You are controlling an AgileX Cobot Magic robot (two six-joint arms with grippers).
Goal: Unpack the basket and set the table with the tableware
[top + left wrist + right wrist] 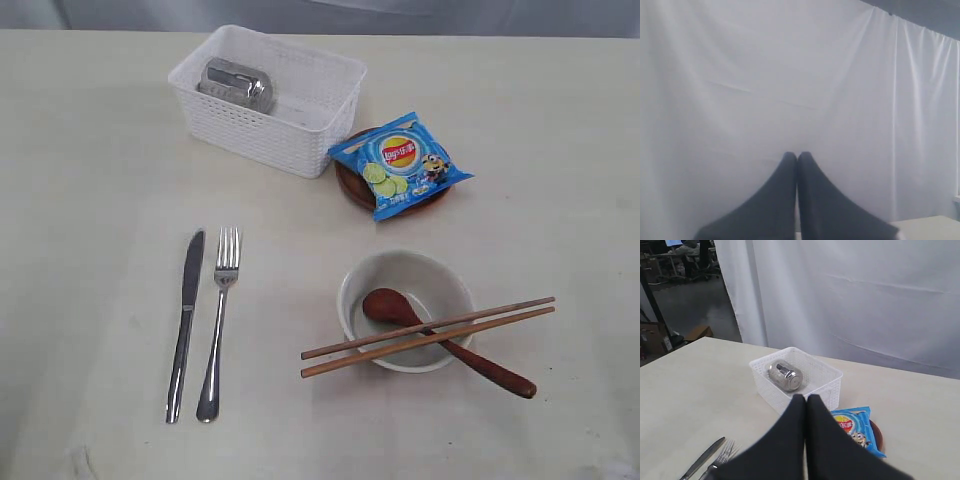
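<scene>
Status check: we are judging the unpacking as nearly finished, not complete.

Out of the basket and lying on the counter (90, 200):
- steel knife (186, 318) and fork (220, 318) are lying side by side, parallel, handles toward the near edge, well apart from the rest
- off-white bowl (398, 268) is sitting upright to their right, with the dark wooden spoon (482, 366) resting its head inside and its handle hanging out over the rim
- wooden chopsticks (430, 334) are lying as a pair across the bowl's rim, crossing over the spoon
- small brown plate (349, 186) is sitting just beside the basket's near corner; the blue chips packet (402, 164) is lying on top of it and covering most of it

Left to do: the steel cup (236, 84) is lying on its side inside the white lattice basket (250, 135), at the far end of the counter. We are seeing nothing else in there. In our judgement it needs lifting out and standing upright near the bowl.

Arms: neither is showing in the exterior view. The left end effector (797, 157) is pointing at the white curtain, fingers pressed together, gripping nothing. The right end effector (806, 399) is likewise closed and empty, aimed toward the basket and cup, well short of both.
</scene>
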